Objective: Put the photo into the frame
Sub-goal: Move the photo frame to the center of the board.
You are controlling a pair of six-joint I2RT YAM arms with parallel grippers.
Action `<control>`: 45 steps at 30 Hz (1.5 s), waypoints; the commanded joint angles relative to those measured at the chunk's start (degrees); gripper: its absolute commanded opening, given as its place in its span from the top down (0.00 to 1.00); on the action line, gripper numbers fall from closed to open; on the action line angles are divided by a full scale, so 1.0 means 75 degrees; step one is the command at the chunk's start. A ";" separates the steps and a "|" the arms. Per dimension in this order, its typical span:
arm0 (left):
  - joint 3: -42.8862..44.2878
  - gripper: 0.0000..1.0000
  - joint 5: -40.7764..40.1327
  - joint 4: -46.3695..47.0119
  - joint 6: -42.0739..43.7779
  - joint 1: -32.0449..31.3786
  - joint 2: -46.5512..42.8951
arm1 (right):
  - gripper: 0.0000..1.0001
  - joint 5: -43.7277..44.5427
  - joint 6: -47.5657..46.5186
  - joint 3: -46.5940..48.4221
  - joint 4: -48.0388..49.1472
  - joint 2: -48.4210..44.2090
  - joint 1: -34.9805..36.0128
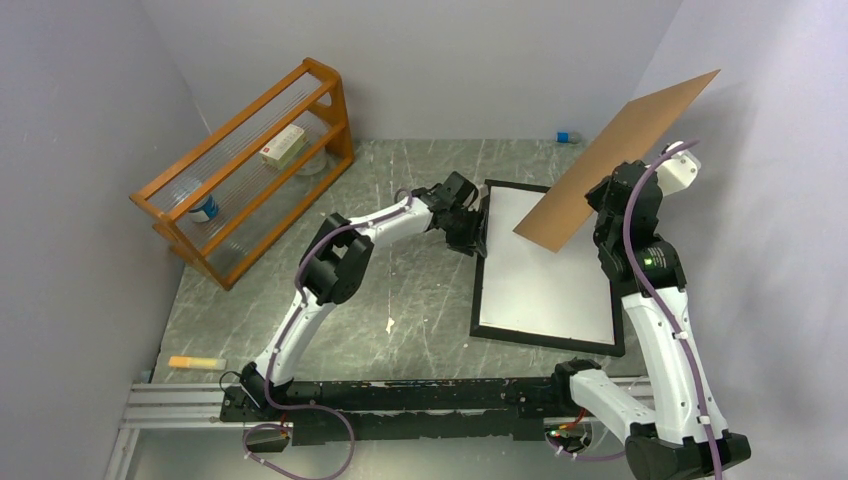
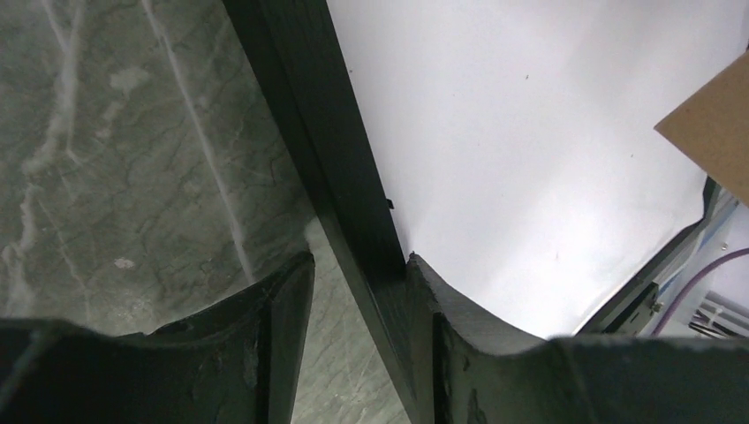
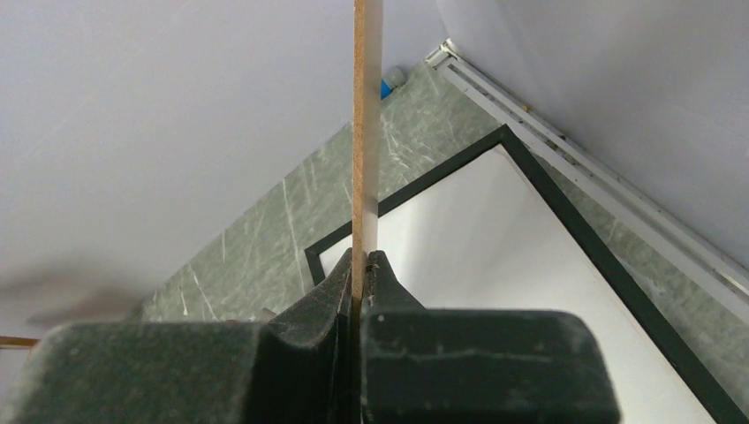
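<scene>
The black frame [image 1: 480,285] lies flat on the table at centre right, and a white sheet [image 1: 550,280] fills it. No sunflower print shows, so I cannot tell whether this sheet is the photo's back. My right gripper [image 1: 601,203] is shut on the edge of the brown backing board [image 1: 620,150] and holds it tilted in the air above the frame's far right. In the right wrist view the board [image 3: 366,132] stands edge-on between the fingers. My left gripper [image 2: 360,258] is open astride the frame's left border [image 2: 322,132], one finger over the table and one over the white sheet [image 2: 530,132].
An orange wooden rack [image 1: 250,165] stands at the back left with a box [image 1: 283,148] and a can [image 1: 205,208] on it. A small blue object [image 1: 567,137] lies by the back wall. An orange stick [image 1: 197,362] lies near left. Walls close in on both sides.
</scene>
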 commanded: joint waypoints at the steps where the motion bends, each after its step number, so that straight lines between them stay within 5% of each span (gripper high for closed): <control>1: 0.0263 0.49 -0.0970 -0.1281 0.0567 -0.0195 0.0581 | 1.00 0.0136 0.0273 0.0130 0.0567 -0.0266 -0.0004; 4: 0.0476 0.45 -0.1304 -0.1613 0.0866 -0.0231 0.0762 | 1.00 0.0131 0.0324 0.0164 0.0508 -0.0233 0.0000; 13: 0.0813 0.66 -0.2264 -0.2250 0.0980 -0.0221 0.1036 | 1.00 0.0165 0.0385 0.0269 0.0323 -0.0264 0.0002; 20: -0.0354 0.66 -0.2008 -0.1763 0.0970 0.0183 0.0237 | 1.00 -0.0170 0.0281 0.0212 0.0318 -0.0332 0.0000; 33: -0.2432 0.67 -0.1022 -0.1232 0.1355 0.1956 -0.0948 | 1.00 -0.4084 0.0170 0.1439 0.0426 0.1197 -0.0004; 45: -0.4361 0.67 -0.0013 -0.0800 0.0320 0.3708 -0.2202 | 1.00 -0.5996 0.1499 0.0391 0.2151 0.1803 0.0002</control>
